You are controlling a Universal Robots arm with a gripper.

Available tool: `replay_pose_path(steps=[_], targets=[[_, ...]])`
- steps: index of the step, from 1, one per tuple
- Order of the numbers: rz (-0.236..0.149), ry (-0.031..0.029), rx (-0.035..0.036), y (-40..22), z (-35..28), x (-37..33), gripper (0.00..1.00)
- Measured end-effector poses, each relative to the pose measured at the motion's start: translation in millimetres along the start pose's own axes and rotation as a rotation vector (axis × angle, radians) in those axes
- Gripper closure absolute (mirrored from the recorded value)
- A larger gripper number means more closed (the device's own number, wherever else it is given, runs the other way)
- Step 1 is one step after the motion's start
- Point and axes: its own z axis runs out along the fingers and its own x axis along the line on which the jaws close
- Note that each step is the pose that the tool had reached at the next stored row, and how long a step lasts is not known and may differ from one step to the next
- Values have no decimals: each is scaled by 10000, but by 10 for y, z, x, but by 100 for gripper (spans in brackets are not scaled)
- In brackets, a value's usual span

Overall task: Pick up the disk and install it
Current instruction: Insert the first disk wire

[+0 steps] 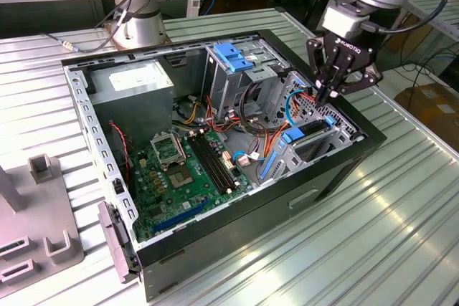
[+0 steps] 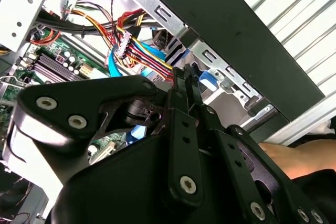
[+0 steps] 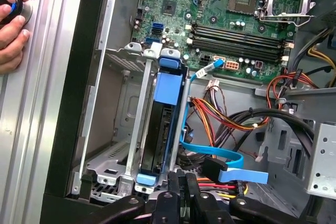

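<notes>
The disk [image 3: 161, 124] stands on edge in a slot of the metal drive cage [image 3: 113, 129], its dark body framed by blue carrier rails. In the exterior view the disk [image 1: 310, 130] sits in the cage at the case's right end, by the black side wall. My gripper [image 1: 327, 94] hangs just above that cage, a little behind the disk, fingers pointing down. In both wrist views the two black fingertips of the gripper [image 3: 182, 178] [image 2: 185, 75] are nearly together, most likely with something between them, right over the end of the disk's rail and the blue data cable [image 3: 231, 163].
The open computer case [image 1: 337, 170] lies on a ribbed metal table. Inside are a motherboard [image 1: 186, 170], a grey power supply [image 1: 133, 80], a drive cage with a blue latch [image 1: 233, 55] and loose cables [image 3: 236, 119]. A person's hand [image 3: 13, 19] rests outside the case. Grey fixtures [image 1: 36, 206] stand on the exterior view's left.
</notes>
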Motion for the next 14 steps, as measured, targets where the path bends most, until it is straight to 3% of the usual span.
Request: replay_pose_path(steps=[4,10,14], targets=[[6,-94,17,14,8,38,83],[644,-107,-21,13,28,38,83],[699,-109,-24,23,37,51,83]])
